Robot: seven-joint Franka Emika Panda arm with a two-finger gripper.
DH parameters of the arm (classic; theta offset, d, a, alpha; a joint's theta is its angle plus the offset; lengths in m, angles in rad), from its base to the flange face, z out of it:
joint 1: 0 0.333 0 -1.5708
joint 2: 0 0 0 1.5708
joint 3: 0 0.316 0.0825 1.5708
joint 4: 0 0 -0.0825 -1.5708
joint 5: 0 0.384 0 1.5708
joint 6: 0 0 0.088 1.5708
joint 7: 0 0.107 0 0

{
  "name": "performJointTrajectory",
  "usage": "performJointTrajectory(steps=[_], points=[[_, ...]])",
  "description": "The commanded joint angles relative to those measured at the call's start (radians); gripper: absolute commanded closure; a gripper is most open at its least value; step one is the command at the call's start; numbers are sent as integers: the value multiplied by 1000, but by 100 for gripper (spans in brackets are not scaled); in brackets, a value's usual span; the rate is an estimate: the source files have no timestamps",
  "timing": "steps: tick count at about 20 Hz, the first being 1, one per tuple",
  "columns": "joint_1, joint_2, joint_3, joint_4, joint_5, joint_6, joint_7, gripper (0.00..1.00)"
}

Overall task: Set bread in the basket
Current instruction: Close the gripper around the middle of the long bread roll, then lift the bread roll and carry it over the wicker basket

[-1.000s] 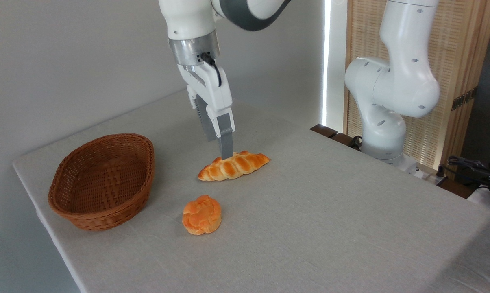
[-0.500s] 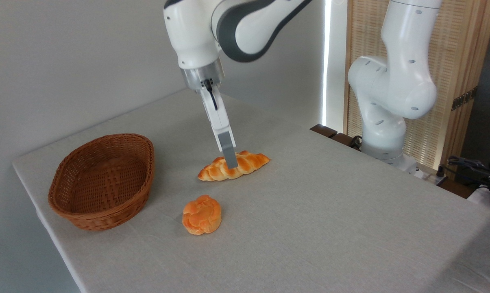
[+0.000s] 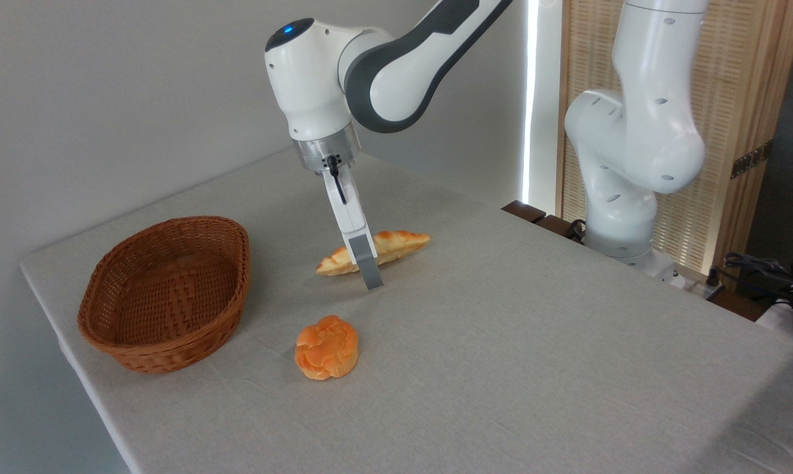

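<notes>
Gripper (image 3: 370, 280) sits mid-frame, near finger in front of the bread (image 3: 396, 242), loaf tipped on edge; can't tell if jaws pinch it. Basket (image 3: 139, 349) sits apart, far left.

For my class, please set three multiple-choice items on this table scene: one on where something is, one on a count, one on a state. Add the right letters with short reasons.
1. Where is the basket relative to the bread?
A. left of it
B. right of it
C. under it

2. How many baked items are on the table?
A. one
B. two
C. four

3. What does the basket hold?
A. the bread
B. the round bun
C. nothing

Answers:
1 A, the basket sits near the table's left edge.
2 B, the bread and the round bun.
3 C, its woven floor is bare, and the bread is at the gripper.
</notes>
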Motion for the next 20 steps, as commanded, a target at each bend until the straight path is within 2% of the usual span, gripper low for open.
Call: performJointTrajectory(steps=[1, 10, 14, 16, 20], points=[[-9, 9, 15, -8, -3, 15, 14, 53], [-4, 9, 17, -5, 3, 7, 14, 54], [-2, 9, 17, -2, 5, -7, 14, 68], [-2, 7, 20, 0, 5, -8, 14, 72], [2, 7, 29, 29, -1, -37, 13, 68]])
